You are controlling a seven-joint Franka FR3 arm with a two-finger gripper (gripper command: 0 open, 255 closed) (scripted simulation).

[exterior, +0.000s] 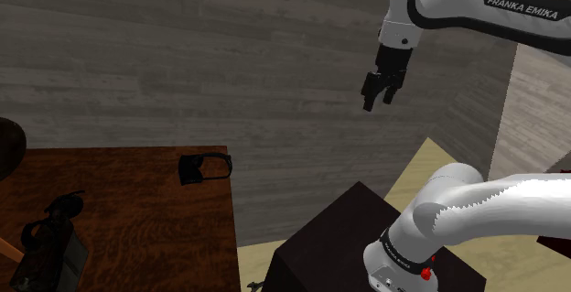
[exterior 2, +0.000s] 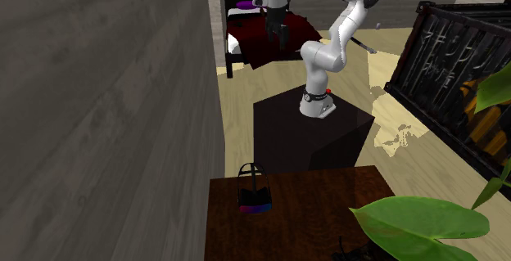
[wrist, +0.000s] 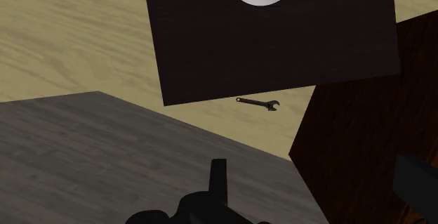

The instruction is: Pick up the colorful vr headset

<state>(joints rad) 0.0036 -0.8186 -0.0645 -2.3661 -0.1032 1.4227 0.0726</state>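
VR headset (exterior 2: 253, 192), black-strapped with a blue-to-pink band low on its front, sits untouched on the dark wooden worktop (exterior: 137, 231), close to the edge nearest the stand (exterior 2: 315, 128). The arm (exterior: 476, 2) is held high, its jaws spread with nothing between them, well apart from the headset. The reach looks like the step in hand. Next the jaws must travel over the worktop, line up above the headset's body and come down around it.
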